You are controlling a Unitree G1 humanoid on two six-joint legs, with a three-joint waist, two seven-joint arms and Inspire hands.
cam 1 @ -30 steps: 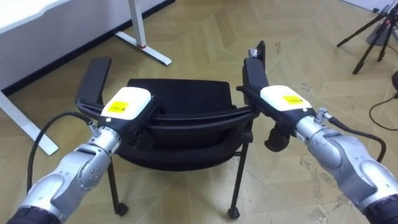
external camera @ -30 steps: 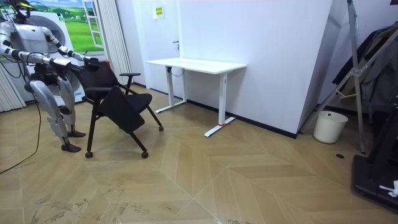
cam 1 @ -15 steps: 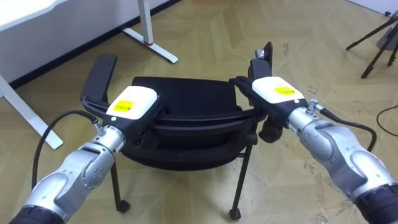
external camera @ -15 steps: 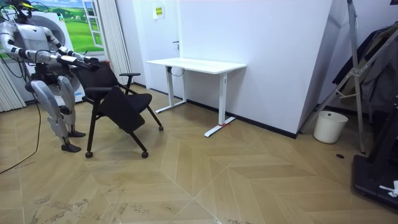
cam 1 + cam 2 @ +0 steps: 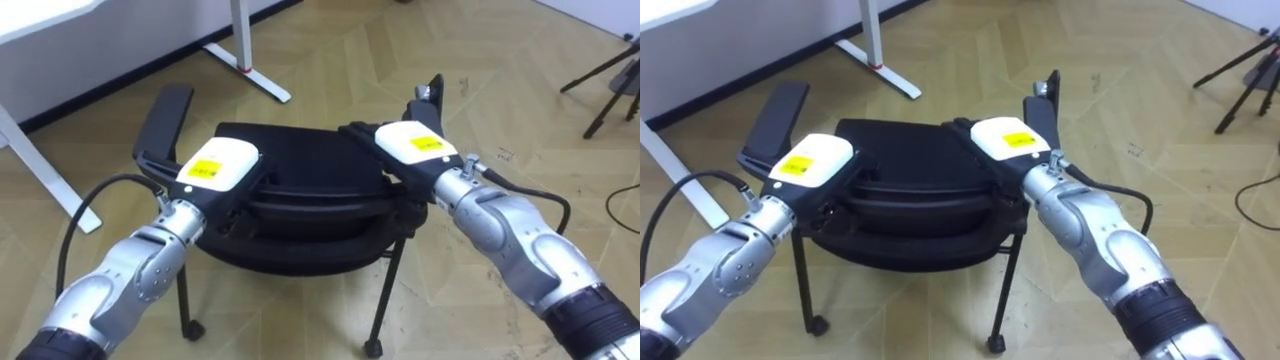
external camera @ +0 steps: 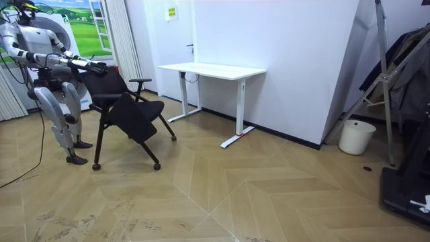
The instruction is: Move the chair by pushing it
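Note:
I stand just behind a black chair on castors, seen at the room view's left. Its seat faces away from me, with an armrest on either side. My left hand sits on the left part of the backrest's top edge, its dark fingers curled down over it. My right hand lies across the right part of the same edge, near the right armrest, with its fingers stretched flat towards the middle. In the room view both arms reach forward to the backrest.
A white desk stands by the wall beyond the chair; its foot lies just ahead to the left. A tripod is far right. A white bin is across the room. Open wooden floor lies ahead.
My right hand has slid left from beside the right armrest onto the top of the backrest. The left hand kept its hold. The chair stands as before in the room view.

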